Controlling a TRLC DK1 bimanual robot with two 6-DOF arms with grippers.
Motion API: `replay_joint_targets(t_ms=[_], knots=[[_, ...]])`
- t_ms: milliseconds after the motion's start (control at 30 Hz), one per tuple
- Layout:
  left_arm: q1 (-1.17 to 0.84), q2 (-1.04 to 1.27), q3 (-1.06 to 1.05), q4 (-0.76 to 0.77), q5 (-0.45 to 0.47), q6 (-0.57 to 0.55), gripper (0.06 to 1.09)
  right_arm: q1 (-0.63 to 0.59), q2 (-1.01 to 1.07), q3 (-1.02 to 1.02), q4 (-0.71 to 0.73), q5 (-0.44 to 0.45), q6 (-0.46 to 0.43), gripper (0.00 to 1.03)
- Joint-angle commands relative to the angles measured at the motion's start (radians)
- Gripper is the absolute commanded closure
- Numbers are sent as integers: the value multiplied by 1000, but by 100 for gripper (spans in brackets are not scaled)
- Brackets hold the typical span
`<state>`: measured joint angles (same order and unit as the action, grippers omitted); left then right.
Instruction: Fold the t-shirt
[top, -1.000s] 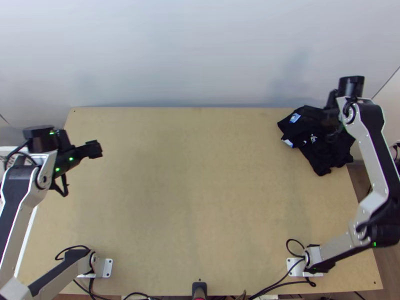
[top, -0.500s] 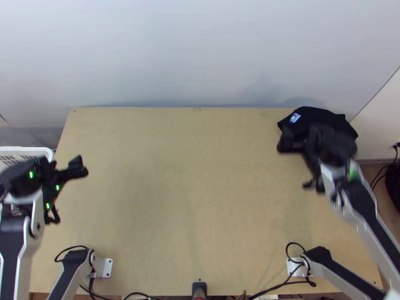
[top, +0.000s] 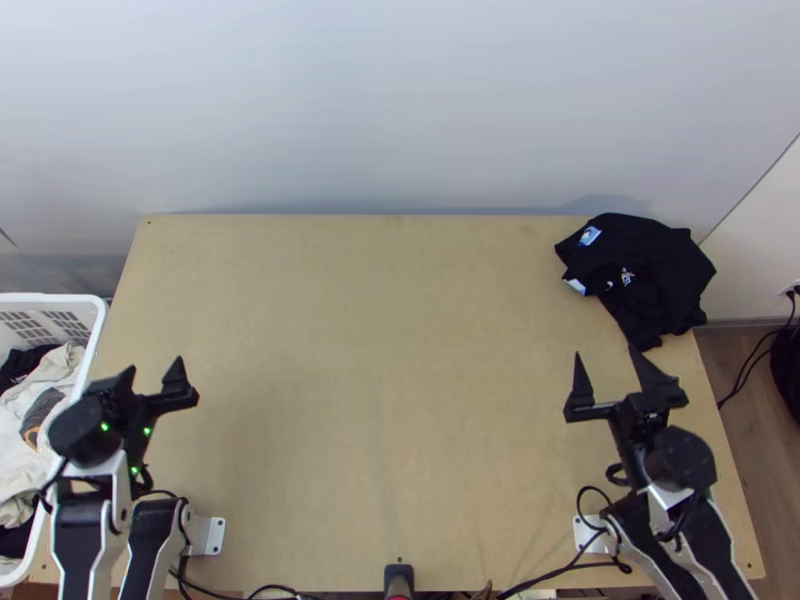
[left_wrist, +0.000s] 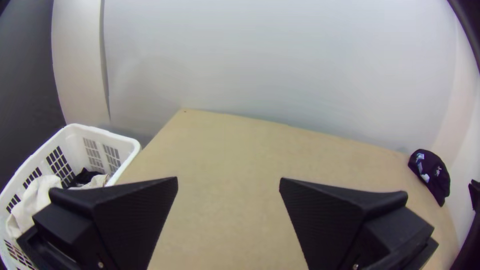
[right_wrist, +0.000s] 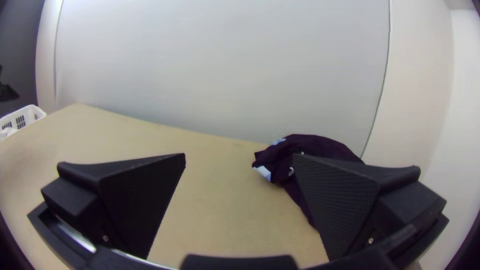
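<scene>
- A black cloth t-shirt is seen bunched in a loose heap at the far right corner of the light wooden table, its narrower part pointed toward the table's near side.
- On the heap, a blue-and-white label and a small white print are exposed.
- The left gripper, with two wide flat black fingers, is held over the table's left part, well apart from the t-shirt; its fingers are spread wide and nothing is gripped.
- The right gripper, of the same black build, is held on the near side of the t-shirt, its fingers also spread wide with nothing gripped between them.
- In the right wrist view, part of the t-shirt is hidden behind one of that gripper's fingers.
- Beside the table's left edge, a white plastic basket is filled with pale and dark cloths.
</scene>
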<state>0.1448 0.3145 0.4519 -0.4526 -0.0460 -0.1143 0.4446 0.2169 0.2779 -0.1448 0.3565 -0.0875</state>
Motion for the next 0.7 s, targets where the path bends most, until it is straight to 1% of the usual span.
replay_joint_targets(t_ms=[0,33,100,233,333,467,667], knots=[[-48,-203,-186,38,1,-36,10,-32,-218,-135,14,4,-9,3],[-59,-241,-205,26,1,-36,10,-32,-225,-146,44,6,-11,3],[-67,-316,-214,26,1,-41,10,-34,-220,-151,47,6,-9,3],[-62,-316,-211,14,0,-41,10,-34,-221,-200,56,6,-12,3],[-34,-316,-203,-37,-2,-39,10,-18,-218,-229,47,2,19,3],[-2,-316,-194,-101,0,-39,10,-14,-218,-229,45,4,20,3],[-2,-316,-194,-101,-2,-39,10,-14,-218,-229,45,4,20,3]])
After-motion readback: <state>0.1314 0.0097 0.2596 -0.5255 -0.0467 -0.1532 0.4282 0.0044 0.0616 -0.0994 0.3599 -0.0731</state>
